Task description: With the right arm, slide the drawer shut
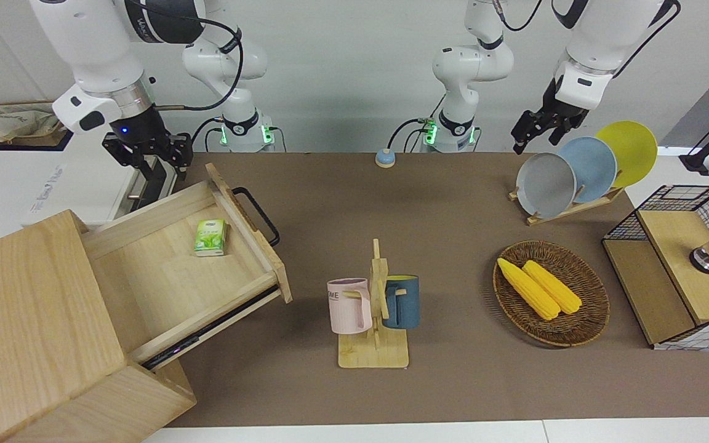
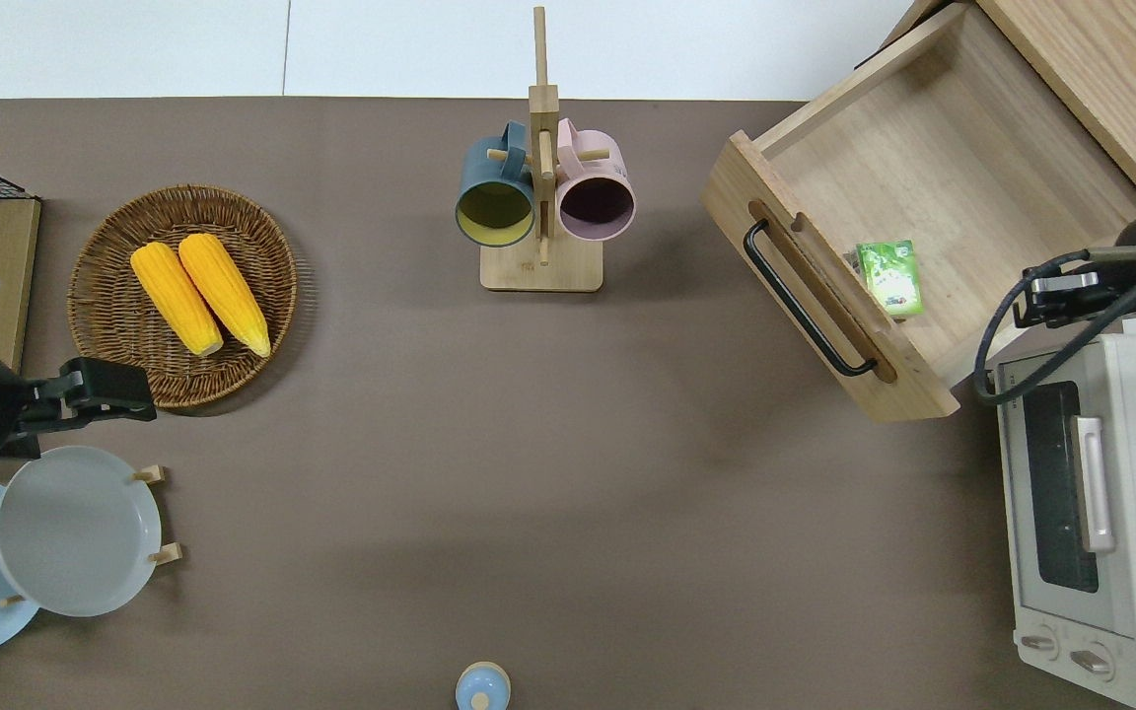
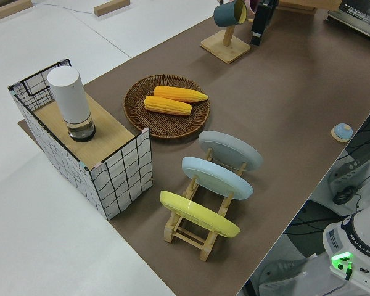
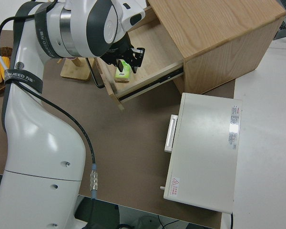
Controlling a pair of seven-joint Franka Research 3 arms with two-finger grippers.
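The drawer [image 1: 188, 258] stands pulled well out of its wooden box [image 1: 34, 332] at the right arm's end, a green packet [image 1: 210, 237] inside. The right gripper [image 1: 148, 155] hangs over the drawer's edge by the toaster oven [image 2: 1091, 513], fingers seemingly apart, gripping nothing. Left arm is parked.

Light-wood drawer [image 1: 173, 271] — black loop handle [image 1: 257, 215] — stands pulled wide open.

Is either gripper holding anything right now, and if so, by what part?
Nothing is held. The right gripper is closing and empty, clear of the open drawer; the left arm is parked.
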